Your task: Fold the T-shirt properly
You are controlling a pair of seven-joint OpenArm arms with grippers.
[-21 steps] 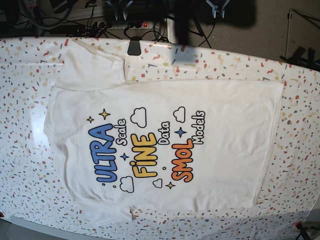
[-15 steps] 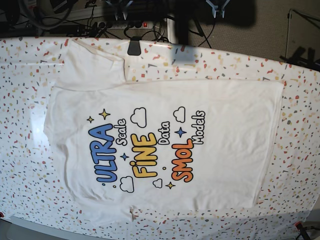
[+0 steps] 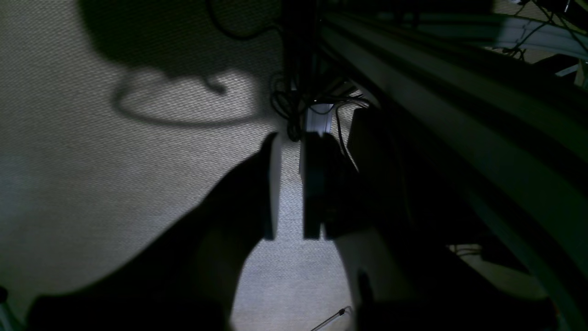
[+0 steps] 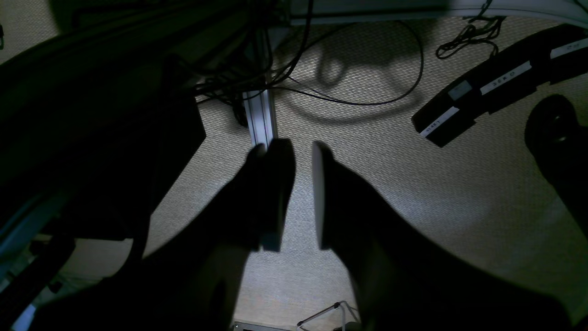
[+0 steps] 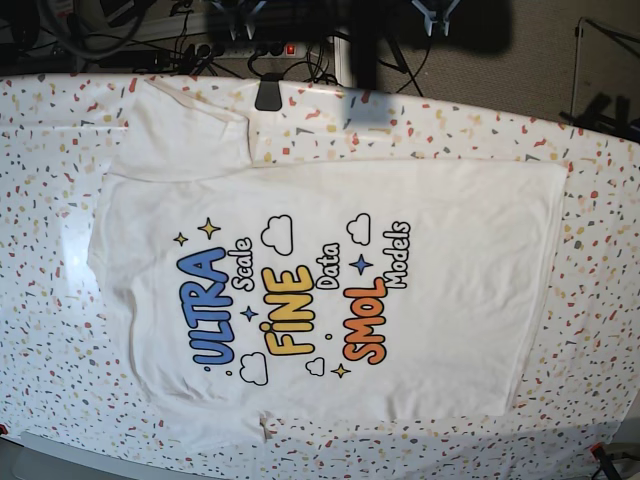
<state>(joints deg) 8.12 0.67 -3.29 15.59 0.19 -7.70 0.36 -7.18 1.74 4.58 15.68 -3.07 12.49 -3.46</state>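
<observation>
The white T-shirt [image 5: 330,290] lies flat and print-up on the speckled table [image 5: 600,300], collar end to the left and hem to the right. One sleeve [image 5: 185,135] spreads toward the far left corner. Neither gripper is over the table. My left gripper [image 3: 289,147] hangs above grey carpet beside the table frame, its jaws a narrow gap apart with nothing between them. My right gripper [image 4: 301,149] also hangs over the carpet, its jaws slightly apart and empty. The shirt does not show in either wrist view.
A black clamp [image 5: 268,93] and a grey patch [image 5: 365,108] sit at the table's far edge near the shirt. Cables and a power strip [image 5: 250,45] lie behind the table. An aluminium frame post [image 4: 261,115] and loose cables are on the floor.
</observation>
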